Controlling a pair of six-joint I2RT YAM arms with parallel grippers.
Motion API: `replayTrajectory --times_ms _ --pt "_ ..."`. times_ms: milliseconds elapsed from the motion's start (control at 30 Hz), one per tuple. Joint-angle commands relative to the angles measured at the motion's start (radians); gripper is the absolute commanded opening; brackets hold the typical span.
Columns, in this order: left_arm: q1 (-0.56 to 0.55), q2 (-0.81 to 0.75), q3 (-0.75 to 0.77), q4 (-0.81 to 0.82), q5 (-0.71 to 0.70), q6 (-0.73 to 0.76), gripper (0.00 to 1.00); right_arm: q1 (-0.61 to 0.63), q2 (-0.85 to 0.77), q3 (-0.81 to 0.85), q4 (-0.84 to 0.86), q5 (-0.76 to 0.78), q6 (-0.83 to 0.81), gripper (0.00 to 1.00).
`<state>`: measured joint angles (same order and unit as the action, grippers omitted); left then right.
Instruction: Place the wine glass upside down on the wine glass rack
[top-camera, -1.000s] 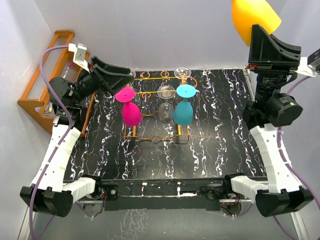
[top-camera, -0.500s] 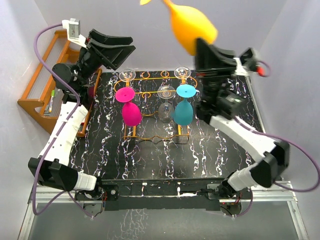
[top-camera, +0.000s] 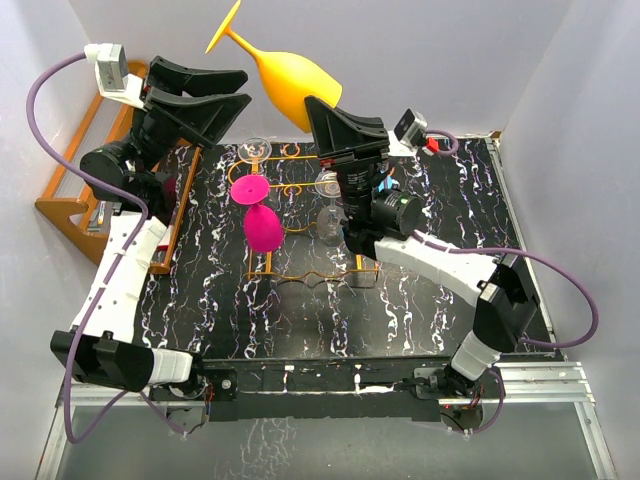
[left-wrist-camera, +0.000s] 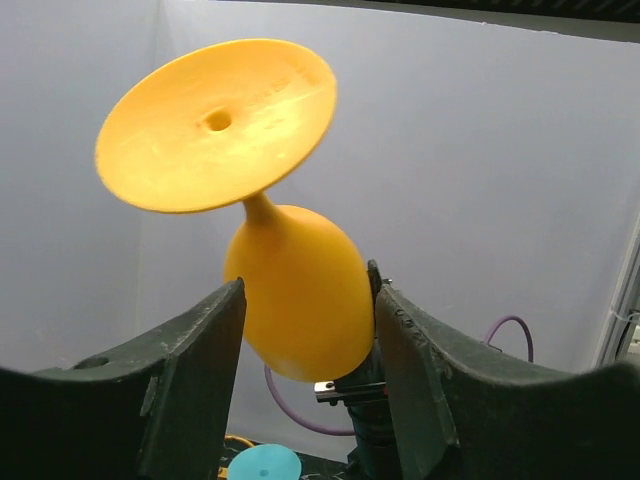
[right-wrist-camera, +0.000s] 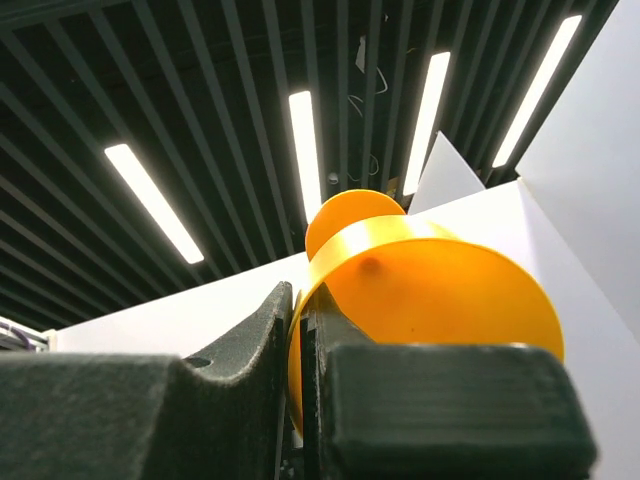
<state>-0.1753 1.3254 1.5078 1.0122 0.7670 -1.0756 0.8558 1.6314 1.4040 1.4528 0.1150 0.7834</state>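
Toward the back of the table (top-camera: 440, 290) stands the wine glass rack (top-camera: 300, 277), with a pink glass (top-camera: 262, 225) upside down on it and a clear glass (top-camera: 330, 186) just right of that. Above the rack's far end, your right gripper (top-camera: 318, 122) pinches the rim of the orange wine glass (top-camera: 287, 82), held high and tilted, foot pointing far-left. Your left gripper (top-camera: 243, 88), jaws spread, faces the bowl from the left.

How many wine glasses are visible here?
5. A yellow glass in the right gripper; pink glass upside down on the wire rack; clear glass at its back left, another mid-rack; teal glass's foot in the left wrist view. The right arm may hide others.
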Motion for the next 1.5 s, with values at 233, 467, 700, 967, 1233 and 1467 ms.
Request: replayTrajectory --times_ms 233,467,700,967,1233,1467 --pt "0.030 -0.009 -0.015 0.080 -0.025 -0.016 0.39 0.049 0.010 -0.001 0.365 0.021 0.014 0.08" --pt "0.049 -0.002 -0.013 0.110 -0.065 -0.082 0.33 0.074 0.030 -0.004 0.366 0.010 0.017 0.08" --pt "0.059 0.004 -0.002 0.138 -0.077 -0.110 0.30 0.097 0.078 0.035 0.366 -0.003 0.024 0.08" --pt "0.059 0.000 0.003 0.152 -0.062 -0.089 0.21 0.127 0.164 0.088 0.365 -0.016 0.045 0.08" --pt "0.061 0.004 0.012 0.147 -0.057 -0.062 0.00 0.144 0.190 0.085 0.366 0.008 0.087 0.08" --pt "0.067 0.005 0.020 0.134 -0.028 -0.046 0.00 0.144 0.218 0.095 0.366 -0.010 0.160 0.08"
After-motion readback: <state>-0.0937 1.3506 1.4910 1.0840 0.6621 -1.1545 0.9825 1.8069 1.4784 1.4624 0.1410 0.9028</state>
